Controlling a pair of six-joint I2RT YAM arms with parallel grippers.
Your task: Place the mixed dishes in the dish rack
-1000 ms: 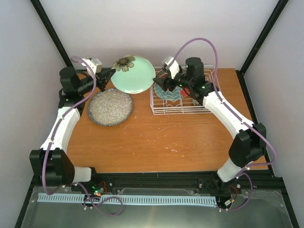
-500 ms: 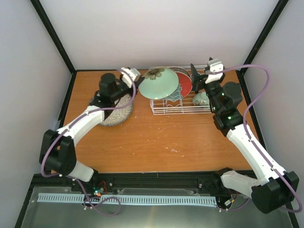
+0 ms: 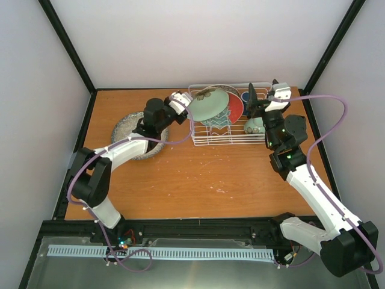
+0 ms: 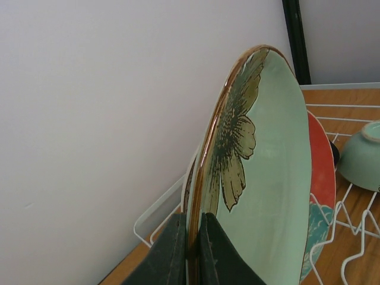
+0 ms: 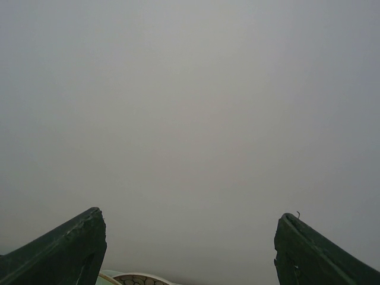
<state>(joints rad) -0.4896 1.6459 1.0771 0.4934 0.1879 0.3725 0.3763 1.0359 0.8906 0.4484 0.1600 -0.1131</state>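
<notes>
Top external view: the large speckled grey plate (image 3: 139, 136) lies on the desk left of the dish rack (image 3: 207, 139). The left end effector (image 3: 189, 109) is clenched on the pale green plate (image 3: 208, 103), held on edge at the rack's left end. The right end effector (image 3: 263, 95) hangs released over the rack's right end, above the small bowl (image 3: 254, 125).

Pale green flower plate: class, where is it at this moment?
In the top view, the pale green plate stands on edge at the dish rack's left end, gripped by the left end effector, beside the red-rimmed plate.
</notes>
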